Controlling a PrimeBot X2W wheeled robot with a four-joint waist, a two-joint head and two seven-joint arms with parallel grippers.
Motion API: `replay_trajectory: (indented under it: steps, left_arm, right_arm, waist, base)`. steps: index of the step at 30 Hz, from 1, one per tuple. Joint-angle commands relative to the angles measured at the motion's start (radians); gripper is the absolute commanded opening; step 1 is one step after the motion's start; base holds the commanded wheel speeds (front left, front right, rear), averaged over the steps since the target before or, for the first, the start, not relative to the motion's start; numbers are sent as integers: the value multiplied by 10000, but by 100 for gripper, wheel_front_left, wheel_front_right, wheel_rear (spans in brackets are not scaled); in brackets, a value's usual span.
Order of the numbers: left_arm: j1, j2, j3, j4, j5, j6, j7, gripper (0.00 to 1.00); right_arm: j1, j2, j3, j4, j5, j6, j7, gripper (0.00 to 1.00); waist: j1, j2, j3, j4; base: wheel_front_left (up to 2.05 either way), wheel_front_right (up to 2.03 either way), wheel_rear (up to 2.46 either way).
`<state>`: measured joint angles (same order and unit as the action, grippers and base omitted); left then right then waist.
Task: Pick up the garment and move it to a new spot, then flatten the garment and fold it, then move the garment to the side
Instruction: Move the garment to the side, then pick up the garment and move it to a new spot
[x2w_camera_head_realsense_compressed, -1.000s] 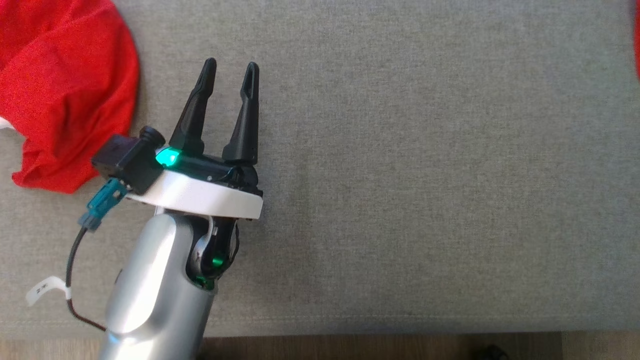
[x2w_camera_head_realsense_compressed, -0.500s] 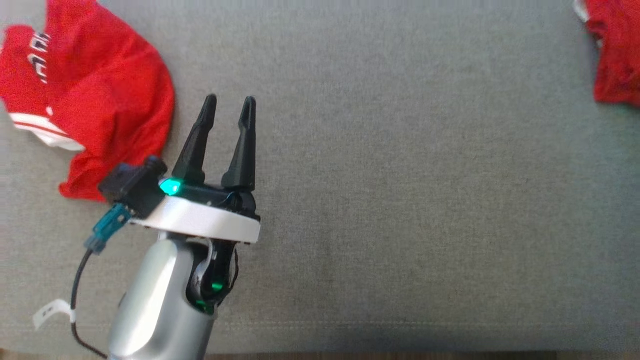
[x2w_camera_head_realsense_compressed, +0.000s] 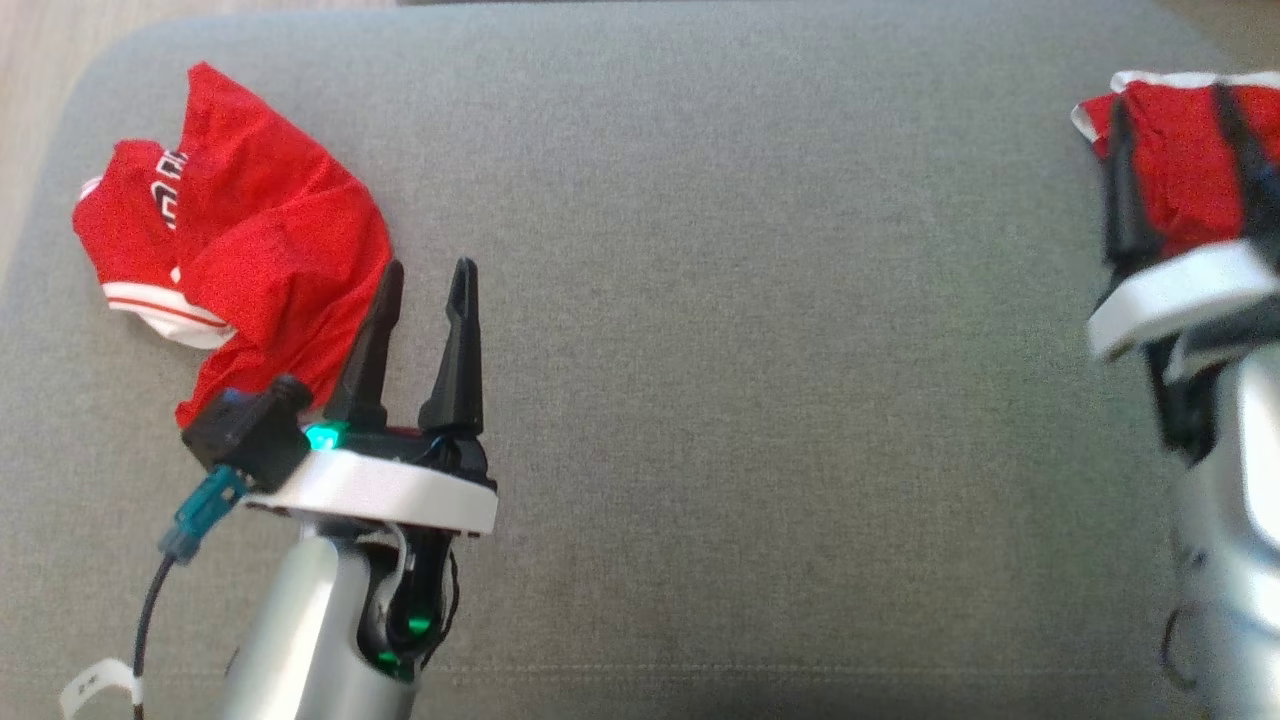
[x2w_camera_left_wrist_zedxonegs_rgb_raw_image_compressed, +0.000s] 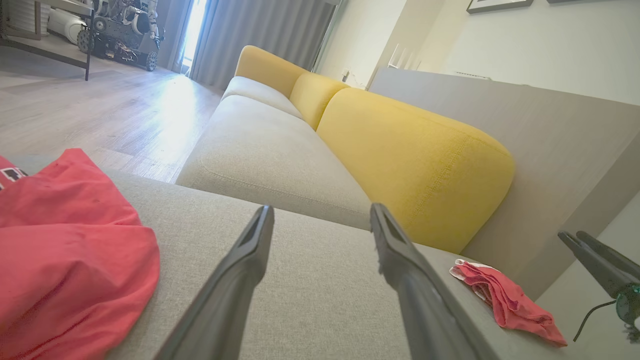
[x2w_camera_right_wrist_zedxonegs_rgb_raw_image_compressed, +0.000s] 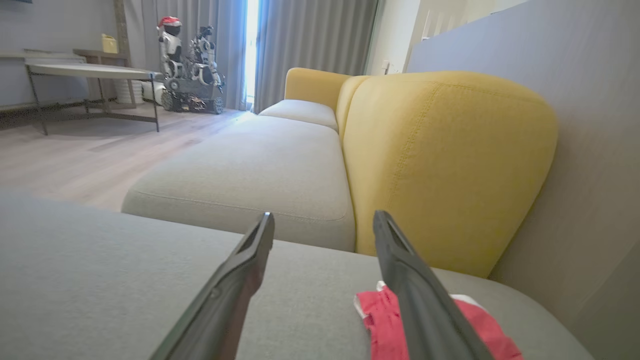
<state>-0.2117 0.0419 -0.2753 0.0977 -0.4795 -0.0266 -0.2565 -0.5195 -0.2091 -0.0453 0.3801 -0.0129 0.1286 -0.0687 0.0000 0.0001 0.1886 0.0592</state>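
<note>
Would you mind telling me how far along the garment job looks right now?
Done, apparently: one small red garment lies folded at the cushion's far right corner, free of the open right gripper. In hand: nothing; the left gripper is open too. Left: the crumpled red shirt beside it, unflattened and unfolded.

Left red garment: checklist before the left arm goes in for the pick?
1. left gripper open and empty: ok.
2. crumpled red garment between its fingers: not ok. In the left wrist view it lies off to their left.
3. Bare grey cushion mid-seat for flattening: ok.
4. right gripper open: ok.
5. right gripper clear of the small red garment beneath it: ok.
</note>
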Motion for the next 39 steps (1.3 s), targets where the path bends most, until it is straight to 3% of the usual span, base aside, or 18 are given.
replay_trajectory:
  steps: [1,17,39]
  left_arm:
    - [-68,83,382,-361,-16,24,-53,100]
    - [810,83,320,-269,133,163,-53,100]
    - [957,83,532,-632,324,344,-53,100]
  right_arm:
    - [223,157,232,-541,156,21,-180,100]
    - [3213,1427,-154,-1971,303,21,-1555,100]
    - [3663,1587,-165,-2146,337,21,-1862,100]
  waist:
    - [0,-1,-175,-27]
    - [0,-1,-813,-359]
    - [0,-1,-738,-425]
  base:
    - [0,0,0]
    - [0,0,0]
    - [0,0,0]
